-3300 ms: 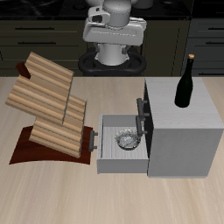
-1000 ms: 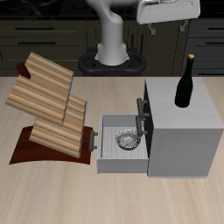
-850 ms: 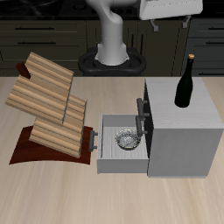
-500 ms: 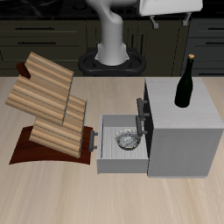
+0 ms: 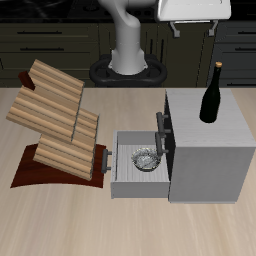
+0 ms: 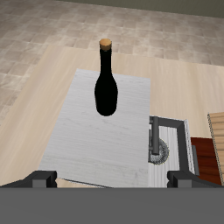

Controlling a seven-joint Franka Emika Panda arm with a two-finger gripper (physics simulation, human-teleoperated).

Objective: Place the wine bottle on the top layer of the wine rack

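The wine bottle (image 5: 211,96) is dark with a gold cap and stands upright on top of the grey drawer cabinet (image 5: 228,135). It also shows in the wrist view (image 6: 106,87). The wine rack (image 5: 55,118) of tilted light-brown tiers stands on its dark reddish base across the table; its top layer (image 5: 54,80) is bare. My gripper (image 5: 193,26) hangs high above and behind the bottle, open and empty. In the wrist view both fingertips (image 6: 44,179) show wide apart, with the bottle well below them.
The cabinet's drawer (image 5: 123,172) is pulled open toward the rack and holds a small metal bowl (image 5: 146,159). The drawer and an edge of the rack (image 6: 216,128) also show in the wrist view. The robot base (image 5: 128,60) stands at the back.
Over the last three seconds the arm has swung from above its base to high over the cabinet. In the last second it has barely moved. The bottle has not moved.
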